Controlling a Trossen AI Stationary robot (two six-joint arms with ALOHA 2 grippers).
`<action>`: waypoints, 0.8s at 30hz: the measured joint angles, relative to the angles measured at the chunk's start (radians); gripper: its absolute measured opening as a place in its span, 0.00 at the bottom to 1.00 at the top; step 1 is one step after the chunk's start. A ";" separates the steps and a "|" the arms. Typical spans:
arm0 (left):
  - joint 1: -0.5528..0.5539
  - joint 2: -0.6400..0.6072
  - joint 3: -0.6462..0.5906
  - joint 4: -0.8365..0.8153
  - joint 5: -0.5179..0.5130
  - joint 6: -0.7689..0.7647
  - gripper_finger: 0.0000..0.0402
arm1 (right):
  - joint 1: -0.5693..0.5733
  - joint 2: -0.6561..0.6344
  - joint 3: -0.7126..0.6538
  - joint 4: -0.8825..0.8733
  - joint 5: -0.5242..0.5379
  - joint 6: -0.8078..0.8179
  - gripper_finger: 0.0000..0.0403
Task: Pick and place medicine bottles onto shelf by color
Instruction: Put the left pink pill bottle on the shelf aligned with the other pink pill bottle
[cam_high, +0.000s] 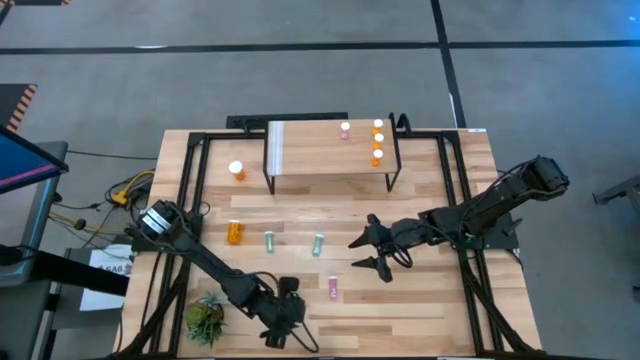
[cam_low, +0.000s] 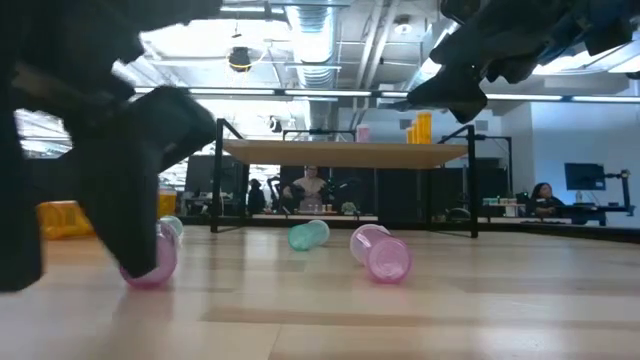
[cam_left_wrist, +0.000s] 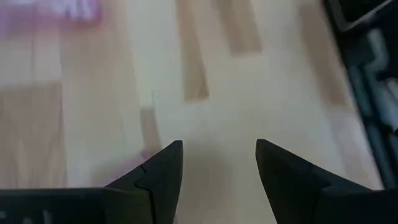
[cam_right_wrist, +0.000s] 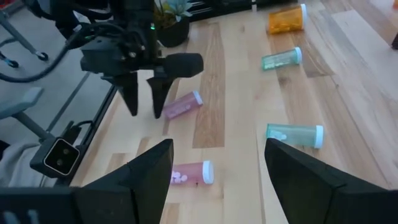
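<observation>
A light wooden plank tabletop (cam_high: 420, 215) stands on a grey floor (cam_high: 300, 85) crossed by dark tape lines. A small green spiky plant in a dark pot (cam_high: 205, 318) sits at the tabletop's near left corner. Yellow and orange cables (cam_high: 125, 190) lie coiled on the floor beside the left edge. In the low view, a seated person (cam_low: 543, 196) shows far back in the room, under ceiling ducts (cam_low: 310, 40).

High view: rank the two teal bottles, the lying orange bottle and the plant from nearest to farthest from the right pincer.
1. Teal bottle, just left of the right pincer.
2. Second teal bottle, further left in the same row.
3. Lying orange bottle, left again.
4. Plant, by the left arm's table edge.
</observation>
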 joint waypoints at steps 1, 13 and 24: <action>0.000 0.000 0.000 -0.021 0.000 -0.012 0.47 | 0.000 0.000 0.000 0.000 0.000 0.000 0.68; -0.034 -0.060 -0.002 -0.281 -0.055 -0.194 0.47 | 0.000 0.000 0.000 0.000 0.001 0.007 0.68; -0.066 -0.127 -0.001 -0.336 -0.341 -0.554 0.47 | 0.000 0.000 0.000 0.004 0.003 0.011 0.68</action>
